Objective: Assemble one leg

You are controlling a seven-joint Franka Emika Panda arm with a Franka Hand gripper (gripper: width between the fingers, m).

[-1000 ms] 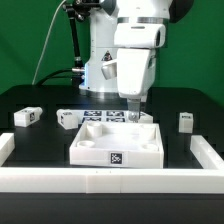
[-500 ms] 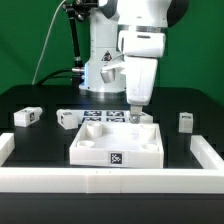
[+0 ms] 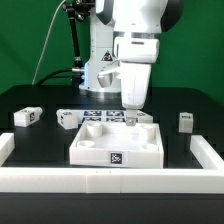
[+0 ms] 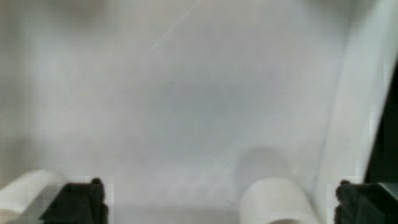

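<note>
The large white square panel [image 3: 117, 142] lies flat in the middle of the table. My gripper [image 3: 130, 111] hangs low over its far right corner. A small white leg [image 3: 143, 118] stands just behind that corner, close beside the fingers. Three more legs lie apart: one at the far left [image 3: 27, 116], one by the panel's far left corner [image 3: 67, 119], one at the right [image 3: 185, 121]. In the wrist view my gripper [image 4: 222, 205] has its black fingertips [image 4: 80, 202] wide apart over the white panel surface [image 4: 178, 90]. A rounded white shape [image 4: 285, 200] sits between them, unclamped.
The marker board [image 3: 98, 114] lies behind the panel by the robot base. A white rail [image 3: 110, 180] runs along the table's front, with side rails at the left [image 3: 5, 147] and right [image 3: 208, 152].
The arm swung a little to the exterior view's left. The gripper stays low over the panel's far right corner. The parts have not moved.
</note>
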